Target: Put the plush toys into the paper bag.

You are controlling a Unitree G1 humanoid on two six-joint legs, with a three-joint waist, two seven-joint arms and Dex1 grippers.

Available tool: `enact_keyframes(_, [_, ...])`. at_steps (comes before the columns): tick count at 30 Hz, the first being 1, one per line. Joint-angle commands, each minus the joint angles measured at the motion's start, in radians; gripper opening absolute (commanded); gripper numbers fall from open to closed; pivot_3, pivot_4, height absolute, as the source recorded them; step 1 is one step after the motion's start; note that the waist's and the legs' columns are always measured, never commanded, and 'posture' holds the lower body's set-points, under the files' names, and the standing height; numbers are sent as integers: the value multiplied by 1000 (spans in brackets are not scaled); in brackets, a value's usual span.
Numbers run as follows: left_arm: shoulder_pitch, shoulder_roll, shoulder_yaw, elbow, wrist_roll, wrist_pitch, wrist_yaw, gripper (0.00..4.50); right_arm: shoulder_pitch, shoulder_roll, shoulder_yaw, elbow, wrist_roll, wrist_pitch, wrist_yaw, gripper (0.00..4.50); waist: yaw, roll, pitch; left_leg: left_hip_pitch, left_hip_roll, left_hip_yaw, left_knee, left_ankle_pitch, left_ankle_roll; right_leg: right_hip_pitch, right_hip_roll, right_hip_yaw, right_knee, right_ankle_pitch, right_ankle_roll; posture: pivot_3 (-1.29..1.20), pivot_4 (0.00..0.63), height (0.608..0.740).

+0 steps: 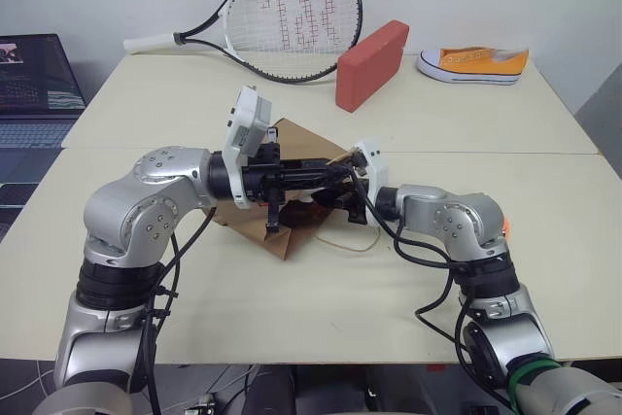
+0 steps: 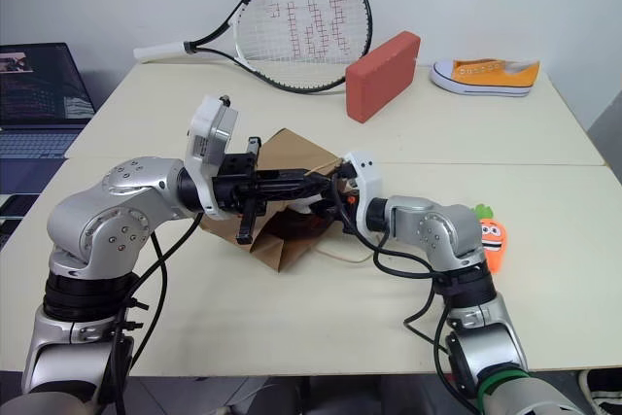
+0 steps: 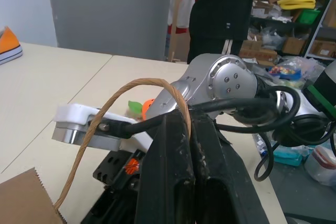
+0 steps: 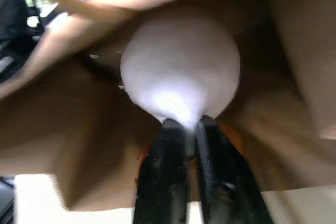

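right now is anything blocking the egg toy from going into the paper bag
Nothing visible does. The left gripper pinches a handle, holding the paper bag open, and the right gripper already has the white egg toy inside the mouth.

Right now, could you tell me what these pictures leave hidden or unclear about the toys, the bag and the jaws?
- Egg toy: right wrist view shows a blurred white back inside the paper bag; its face is turned away.
- Carrot toy: right eye view, partly behind the right arm.
- Right gripper: whether its jaws still pinch the egg toy is unclear.
- Bag handle: its end vanishes behind the left gripper, jaws shut.
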Motion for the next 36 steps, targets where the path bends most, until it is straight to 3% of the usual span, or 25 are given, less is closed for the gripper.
enact_keyframes(1, [1,13,9,-39,-19,0,-15,0,-4,28,-32,-28,-12,-49,-22,1769,0,0,0,0,0,0,0,0,0,0,0,0,0,0,0,0,150,740])
enact_keyframes(8, [-11,22,30,8,3,-18,0,0,42,-4,-1,-137,-33,-59,-13,4311,0,0,0,0,0,0,0,0,0,0,0,0,0,0,0,0,150,740])
enact_keyframes(9, [-15,22,33,20,10,-25,6,0,49,-21,12,-159,-41,-61,-6,4473,1,0,0,0,0,0,0,0,0,0,0,0,0,0,0,0,150,740])
enact_keyframes(14, [-28,13,32,60,47,-60,24,0,75,-115,23,-280,-29,-35,45,4473,0,0,0,0,0,0,0,0,0,0,0,0,0,0,0,0,150,740])
enact_keyframes(20, [-24,-5,24,57,49,-66,38,0,132,-383,-47,-469,64,10,214,4473,9,0,0,-1,0,0,0,0,0,0,0,0,-1,0,0,0,150,740])
enact_keyframes(23, [-19,-7,28,55,48,-67,38,0,209,-527,-163,-543,103,-31,299,4473,11,0,0,-1,0,0,0,0,0,0,0,0,-1,0,0,0,150,740])
enact_keyframes(27, [-12,-14,27,56,53,-76,36,0,401,-718,-321,-546,26,-144,372,4473,21,0,0,-1,0,1,0,0,0,0,0,0,-2,0,0,0,150,740])
enact_keyframes(36, [6,-41,9,50,72,-98,37,0,660,-717,-565,-405,20,-134,310,4473,25,-1,0,0,0,3,2,0,0,1,0,2,-1,-3,-4,0,150,740])
